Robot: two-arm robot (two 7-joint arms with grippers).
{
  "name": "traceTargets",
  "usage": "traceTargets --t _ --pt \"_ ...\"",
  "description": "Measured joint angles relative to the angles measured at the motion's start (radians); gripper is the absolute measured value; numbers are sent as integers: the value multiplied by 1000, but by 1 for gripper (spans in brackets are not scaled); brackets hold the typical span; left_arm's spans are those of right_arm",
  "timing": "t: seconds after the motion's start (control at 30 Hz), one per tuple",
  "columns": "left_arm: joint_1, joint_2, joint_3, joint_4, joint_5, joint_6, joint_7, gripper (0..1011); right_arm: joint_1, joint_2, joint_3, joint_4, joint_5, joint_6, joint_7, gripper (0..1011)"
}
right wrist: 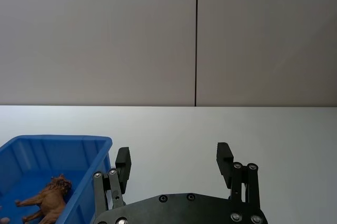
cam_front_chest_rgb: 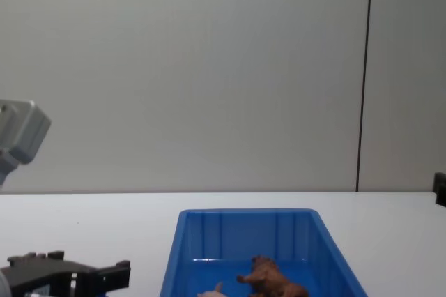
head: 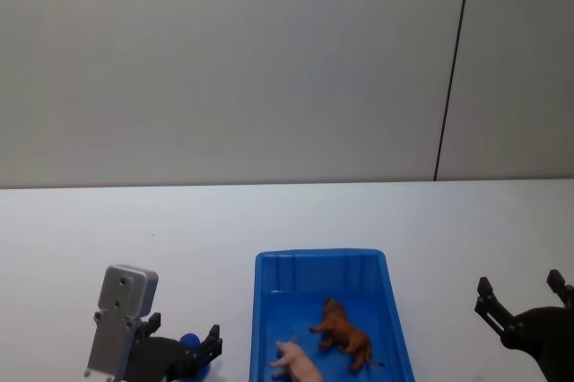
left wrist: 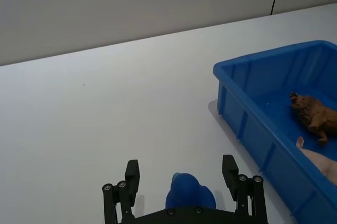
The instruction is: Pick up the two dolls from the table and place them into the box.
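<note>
1. Two dolls already lie inside the blue box (head: 392, 310), at the bottom centre of the head view. The reddish-brown doll (head: 343, 333) stands on the box floor, and the pale pink doll (head: 299, 361) sits just beside it, toward the lower left, partly cut off by the frame edge.

2. The left end effector (head: 203, 344) is in the lower left of the head view, over the white bench (head: 179, 230) just beside the box's left wall. Its fingers are spread wide and hold nothing.

3. The right end effector (head: 525, 293) is at the lower right edge, well apart from the box. It too stands wide and empty.

4. I'd judge the placing step not yet done: a blue doll is still on the bench between the left fingers, and neither end effector carries one.

5. What's left looks like grasping the blue doll and placing it in the box, then a clean retreat, drawing both arms away from the box without catching its rim. The left one needs more care, being nearer the wall.
</note>
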Motion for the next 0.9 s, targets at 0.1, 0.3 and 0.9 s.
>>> traceTargets --t 0.1,0.3,0.9 --pt "0 -3 0 11 -1 -1 -5 972 0 0 0 0 0 0 0 1001" --pt "-5 -15 1 46 -1 -5 -25 809 0 0 0 0 0 0 0 1001" --pt "-7 -32 4 82 35 -35 -42 300 0 0 0 0 0 0 0 1001"
